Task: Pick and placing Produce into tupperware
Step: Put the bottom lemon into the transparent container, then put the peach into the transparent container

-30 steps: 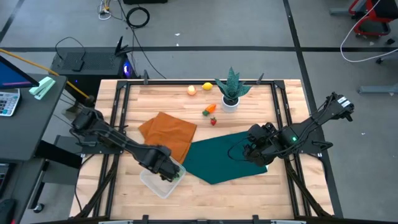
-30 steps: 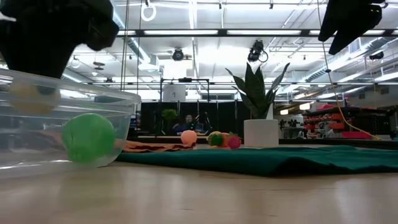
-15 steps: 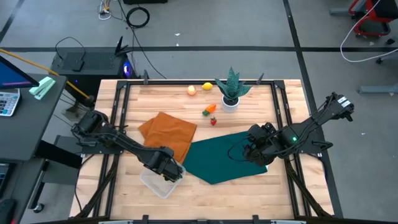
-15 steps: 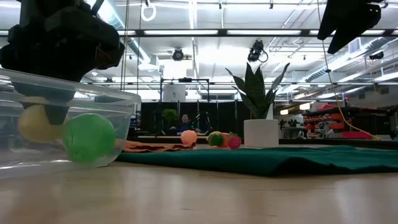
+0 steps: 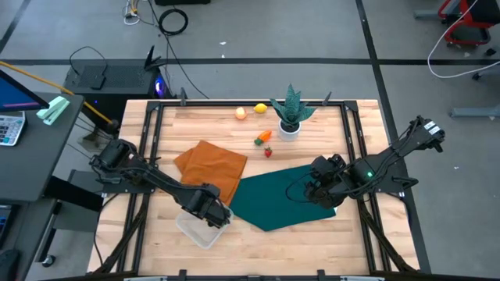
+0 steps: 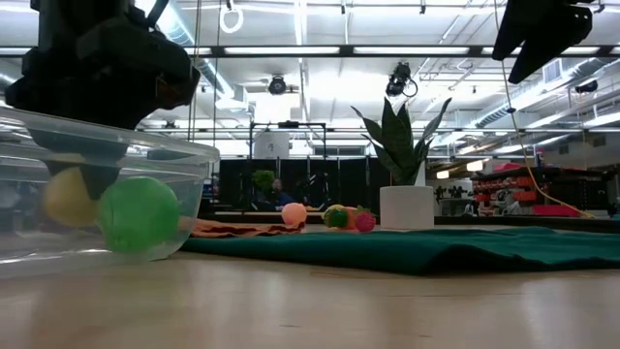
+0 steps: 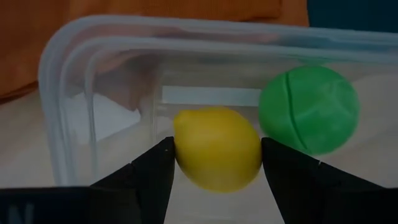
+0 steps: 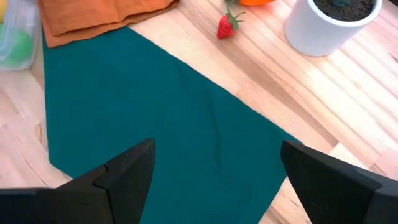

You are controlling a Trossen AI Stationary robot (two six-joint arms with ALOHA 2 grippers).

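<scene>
The clear tupperware (image 5: 201, 228) stands near the table's front left, partly under my left gripper (image 5: 209, 209). That gripper reaches down into the tub and is shut on a yellow lemon (image 7: 216, 148). A green ball (image 7: 309, 118) lies on the tub's floor beside the lemon. More produce lies at the far side: a peach (image 5: 241, 113), a second lemon (image 5: 260, 108), an orange carrot (image 5: 262, 138) and a strawberry (image 5: 268, 151). My right gripper (image 5: 319, 187) hangs open above the green cloth (image 5: 285, 195), with nothing between its fingers. My left gripper pinches the lemon between its two fingers, on two opposite sides (image 7: 181, 149). The fingers come from above, pointing down into the tub. The lemon (image 6: 70, 197) sits below the tub's rim, next to the green ball; whether it rests on the floor I cannot tell.
An orange cloth (image 5: 211, 166) lies just beyond the tub and meets the green cloth. A spiky plant in a white pot (image 5: 291, 113) stands at the far edge, near the loose produce. Bare wood shows along the table's front edge.
My left gripper has gone down into the tub with the lemon, which now sits low beside the green ball. Most of the descent came early in the second. The right arm has kept still.
</scene>
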